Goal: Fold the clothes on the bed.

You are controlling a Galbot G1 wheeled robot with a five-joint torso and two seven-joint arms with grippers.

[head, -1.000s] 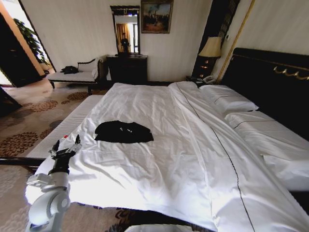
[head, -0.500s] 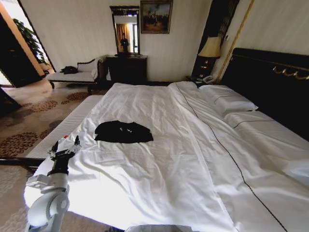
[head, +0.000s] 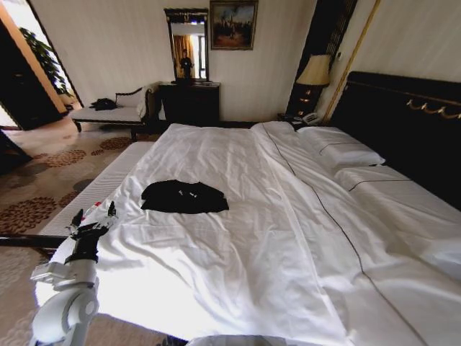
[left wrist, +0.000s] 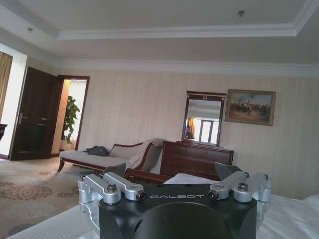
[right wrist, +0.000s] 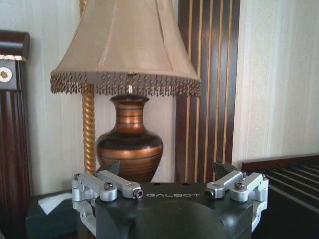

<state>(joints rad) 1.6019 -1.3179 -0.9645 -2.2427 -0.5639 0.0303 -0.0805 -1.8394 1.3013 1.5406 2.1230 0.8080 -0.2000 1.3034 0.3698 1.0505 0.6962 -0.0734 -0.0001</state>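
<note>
- One garment to deal with, head view: black T-shirt (head: 184,196) lies flat-ish on the bed (head: 288,238), on its left half, toward the near-left edge. It is untouched, so folding is not yet begun by my read.
- Head view, left gripper (head: 91,220): raised over the near-left corner of the bed, fingers spread apart and empty. Shirt sits ahead of it and to its right, well apart, no contact.
- Step in hand looks like the approach. To do it well: bring the fingers in low over the sheet to a shirt edge or sleeve, pinch only black fabric and not the white duvet under it, and square up to the shirt so the fold line runs straight.
- Left wrist view: left gripper points level across the room toward the dresser (left wrist: 197,159) and mirror (left wrist: 204,118); fingers released, nothing between them.
- Right wrist view: right gripper (right wrist: 169,186) is moving, facing the bedside lamp (right wrist: 127,89); fingers open, holding nothing.
</note>
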